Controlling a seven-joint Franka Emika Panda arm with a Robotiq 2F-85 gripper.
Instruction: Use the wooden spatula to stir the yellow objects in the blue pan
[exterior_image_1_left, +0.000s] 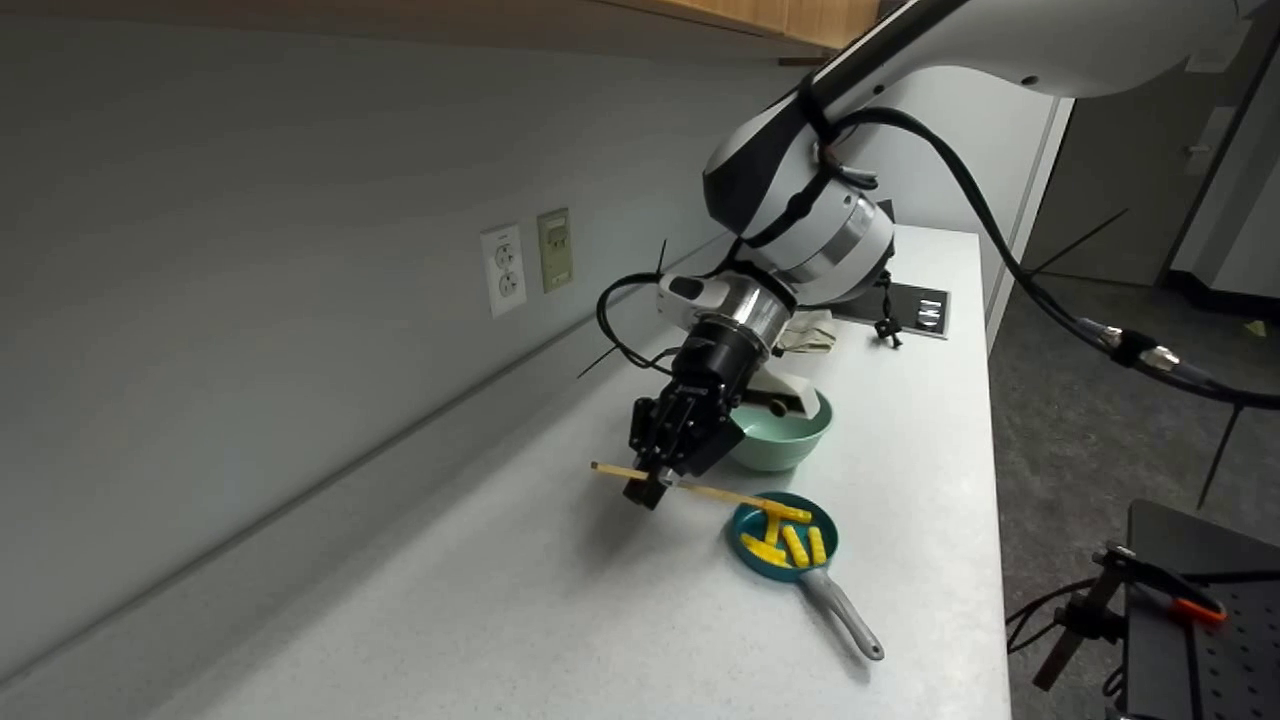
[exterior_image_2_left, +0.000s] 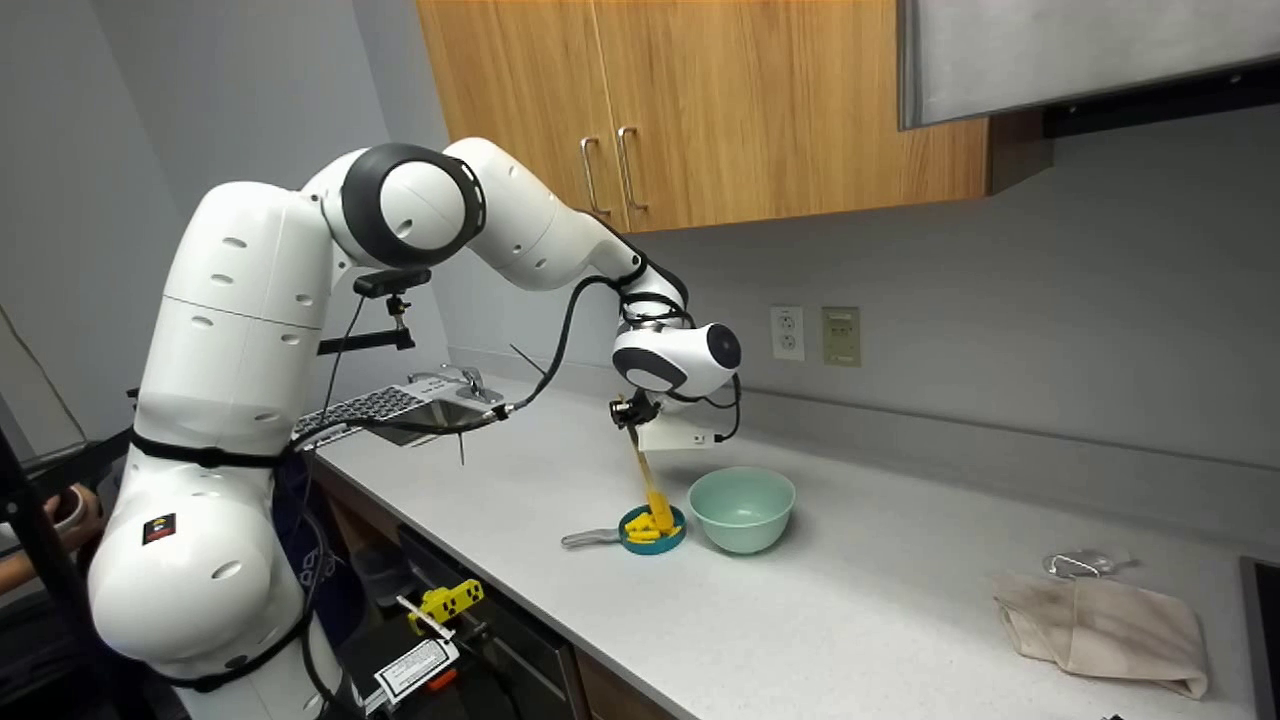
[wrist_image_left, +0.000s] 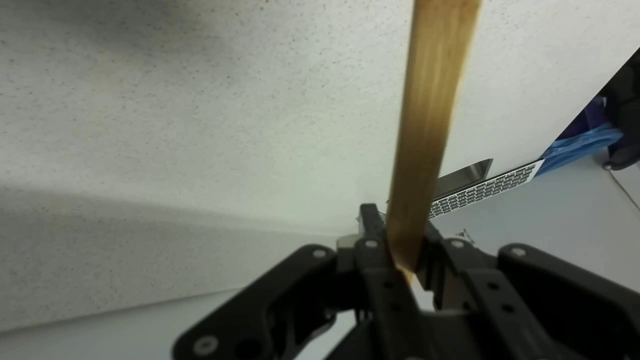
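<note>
My gripper is shut on the wooden spatula, holding it slantwise above the counter. The grip also shows in the wrist view, with the flat tan stick between the fingers. The spatula's lower end reaches into the blue pan among the yellow objects. I cannot tell whether it presses on the pan floor. Several yellow pieces lie in the pan, whose grey handle points away from the gripper. The pan and yellow objects are out of the wrist view.
A light teal bowl stands beside the pan, close under the wrist in an exterior view. A folded cloth lies farther along the counter. A wall runs behind, with a wooden cabinet overhead. A sink is at one end.
</note>
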